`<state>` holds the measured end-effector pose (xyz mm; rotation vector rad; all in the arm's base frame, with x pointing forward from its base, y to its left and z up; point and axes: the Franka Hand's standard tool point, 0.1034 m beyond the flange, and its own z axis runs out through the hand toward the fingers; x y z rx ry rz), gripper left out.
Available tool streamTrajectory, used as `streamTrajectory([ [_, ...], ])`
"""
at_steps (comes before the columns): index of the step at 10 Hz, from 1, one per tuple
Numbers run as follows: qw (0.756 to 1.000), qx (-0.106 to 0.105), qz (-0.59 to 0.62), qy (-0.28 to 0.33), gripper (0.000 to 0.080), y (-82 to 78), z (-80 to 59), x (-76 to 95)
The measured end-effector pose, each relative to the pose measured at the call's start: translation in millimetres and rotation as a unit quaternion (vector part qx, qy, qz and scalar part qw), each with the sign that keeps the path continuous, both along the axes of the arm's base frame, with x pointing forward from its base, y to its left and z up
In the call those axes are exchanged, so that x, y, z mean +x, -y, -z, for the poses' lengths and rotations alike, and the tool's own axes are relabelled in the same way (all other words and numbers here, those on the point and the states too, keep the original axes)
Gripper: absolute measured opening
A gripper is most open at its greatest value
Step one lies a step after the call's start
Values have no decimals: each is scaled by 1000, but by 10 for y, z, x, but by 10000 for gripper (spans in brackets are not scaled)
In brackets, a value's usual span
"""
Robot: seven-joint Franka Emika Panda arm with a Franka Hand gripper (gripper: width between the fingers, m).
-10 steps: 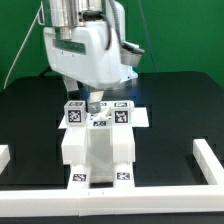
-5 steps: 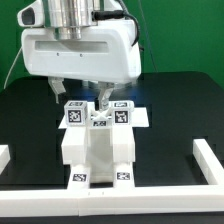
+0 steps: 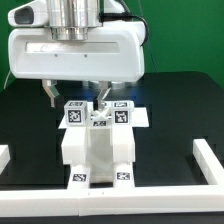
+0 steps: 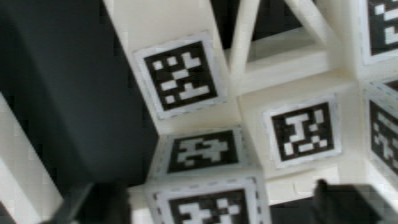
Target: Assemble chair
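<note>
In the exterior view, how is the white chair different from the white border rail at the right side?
The chair is a chunky block of slabs; the border rail is a long thin bar. The chair carries black-and-white square tags; the rail is plain. The chair stands mid-table under the gripper; the rail lies at the table's edge. Both are white.

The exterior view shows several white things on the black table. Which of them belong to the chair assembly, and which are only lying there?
Belong to the job:
- the chair, white tagged blocks joined together
- the gripper, above the chair's back end

Only lying there:
- the border rails, plain white, at the table's edges
- the marker board, flat behind the chair
</note>
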<state>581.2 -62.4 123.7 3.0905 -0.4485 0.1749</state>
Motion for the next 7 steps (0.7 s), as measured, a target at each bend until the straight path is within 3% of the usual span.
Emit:
streamTrajectory([
  [1, 1000, 2, 21, 1, 384, 0, 0, 0],
  [2, 998, 8, 69, 2, 384, -2, 1, 0],
  [3, 994, 12, 109, 3, 282, -2, 2, 0],
  [7, 967, 28, 253, 8, 282, -5, 4, 2],
])
